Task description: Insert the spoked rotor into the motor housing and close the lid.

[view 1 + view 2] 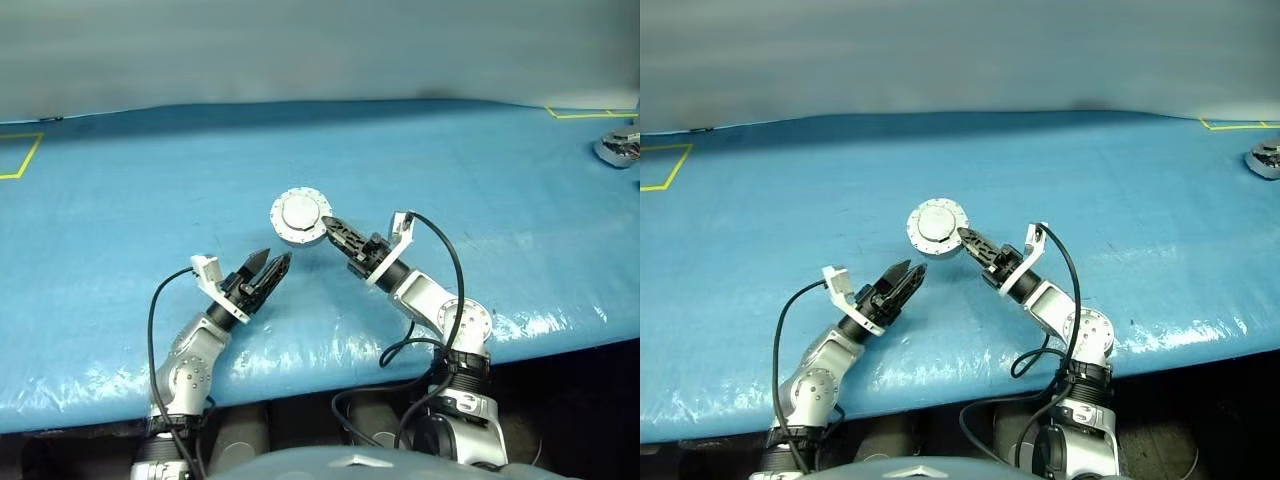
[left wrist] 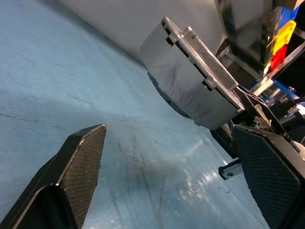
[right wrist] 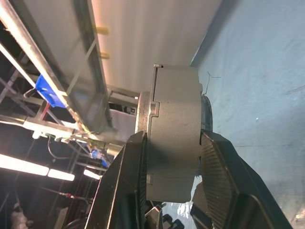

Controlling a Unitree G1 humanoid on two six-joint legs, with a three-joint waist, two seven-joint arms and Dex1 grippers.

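Your right gripper [image 1: 333, 229] has the motor housing [image 1: 299, 215] clamped edge-on, one black finger on each flat face, and it is holding the case up off the blue table [image 1: 120, 220], roughly over the middle of the surface and a little toward the near edge. From the head camera you are looking at a plain light-grey round face with a raised centre and a ring of small bolts around its rim; that is the lid [image 1: 937, 222], shut flat against the case. The right wrist view confirms it: the housing sits between the fingers [image 3: 125, 191] as a thick grey drum seen from the side, with a seam running around it and nothing gaping. The spoked rotor cannot be seen with the case closed, so whether it is inside cannot be told.

Your left gripper [image 1: 268, 264] is released, its two fingers spread wide and holding nothing. It hangs just short of the housing, near it but not touching, pointing up toward it from the near-edge side. In the left wrist view, the drum sits past the parted fingertips [image 2: 83, 160] with blue table between them.

Over at the far right corner of the table there is a small silvery metal part [image 1: 619, 148], well apart from both grippers. Yellow tape outlines [image 1: 22, 157] mark the far left and far right corners.
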